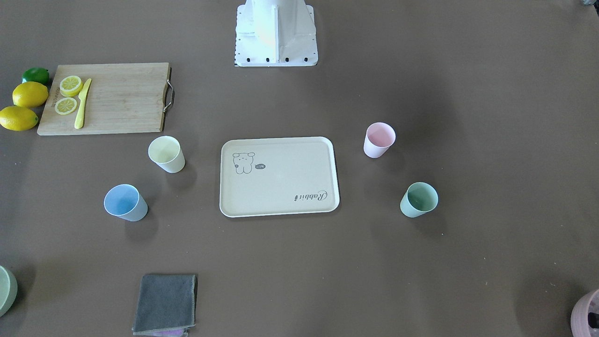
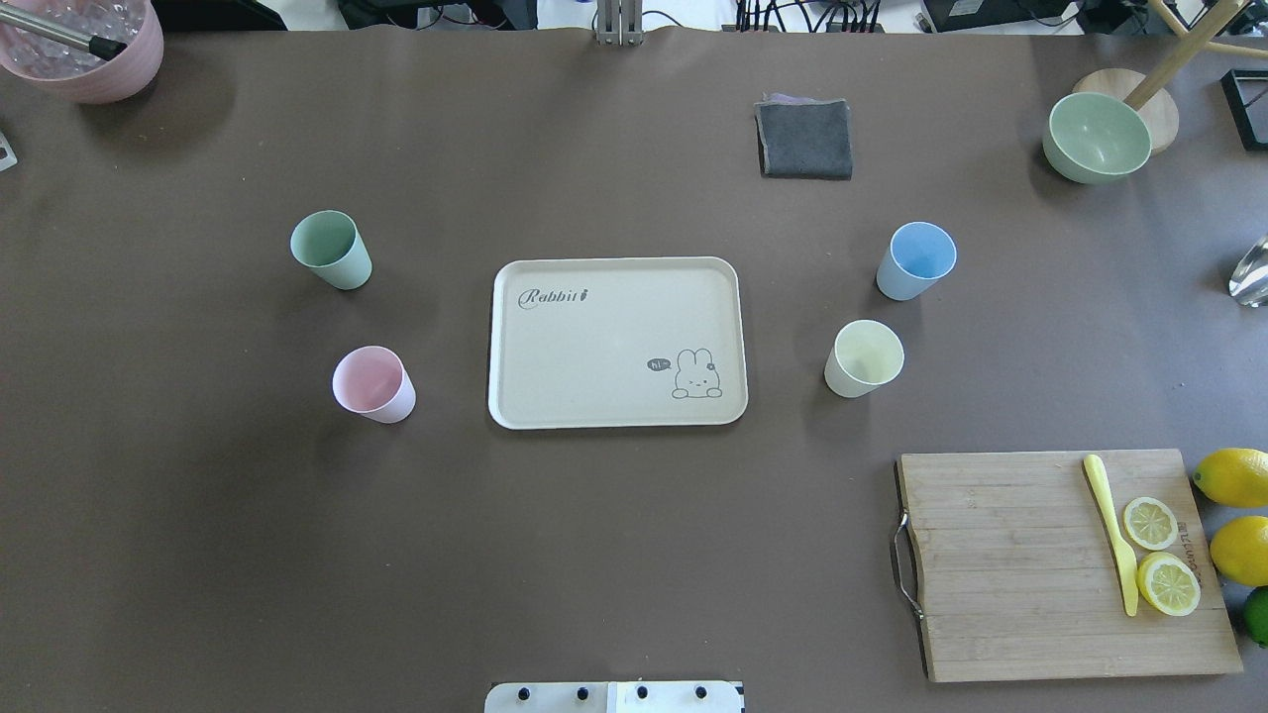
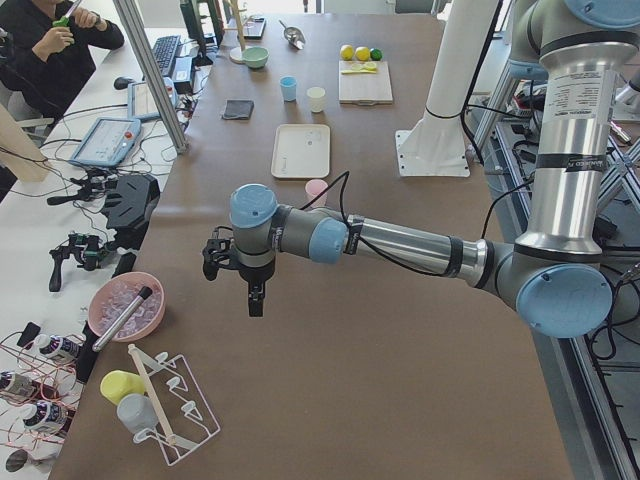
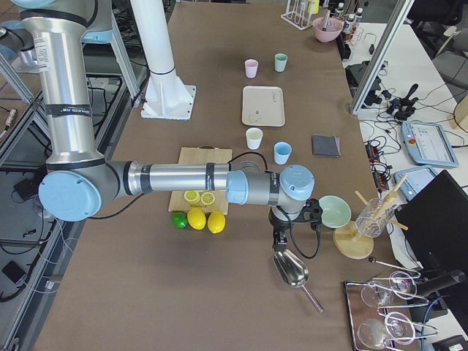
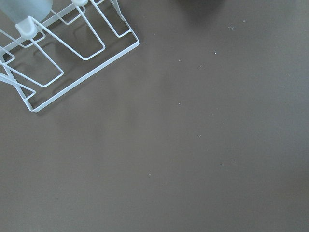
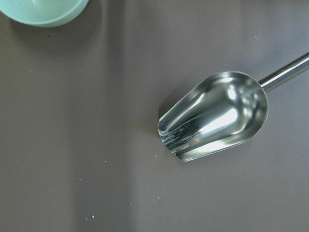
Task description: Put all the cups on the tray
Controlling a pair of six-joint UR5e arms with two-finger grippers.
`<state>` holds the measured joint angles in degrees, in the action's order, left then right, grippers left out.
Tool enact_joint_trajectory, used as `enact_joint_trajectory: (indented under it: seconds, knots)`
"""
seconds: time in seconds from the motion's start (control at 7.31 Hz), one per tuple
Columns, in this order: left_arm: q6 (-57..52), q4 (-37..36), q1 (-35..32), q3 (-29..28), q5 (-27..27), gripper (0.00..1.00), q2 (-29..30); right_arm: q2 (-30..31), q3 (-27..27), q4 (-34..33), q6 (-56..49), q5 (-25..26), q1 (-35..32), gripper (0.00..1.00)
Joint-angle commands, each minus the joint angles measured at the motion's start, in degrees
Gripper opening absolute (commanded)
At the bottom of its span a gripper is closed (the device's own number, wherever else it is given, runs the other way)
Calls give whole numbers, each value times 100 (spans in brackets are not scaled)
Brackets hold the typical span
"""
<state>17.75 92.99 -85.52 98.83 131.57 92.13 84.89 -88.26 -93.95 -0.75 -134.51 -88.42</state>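
Note:
The cream tray lies bare at the table's middle. In the overhead view the mint green cup and pink cup stand upright to its left, and the blue cup and pale yellow cup to its right. All four stand on the table, apart from the tray. My left gripper hangs over the table's left end, far from the cups. My right gripper hangs over the right end above a metal scoop. I cannot tell whether either gripper is open or shut.
A wooden cutting board with lemon slices and a yellow knife lies at the near right, with whole lemons beside it. A grey cloth, a pale green bowl and a mauve pot sit along the far edge. A wire rack stands at the left end.

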Motion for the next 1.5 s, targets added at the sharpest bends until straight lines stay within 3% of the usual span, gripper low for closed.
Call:
enact_joint_trajectory:
  seconds: [0.0,1.37]
  knots:
    - [9,-17,-9,74,43,98,7,10,2,-1,-4,3,-9,100]
    - [9,-18,-70,22,35,98,-72,1,2,-1,5,3,0,100]
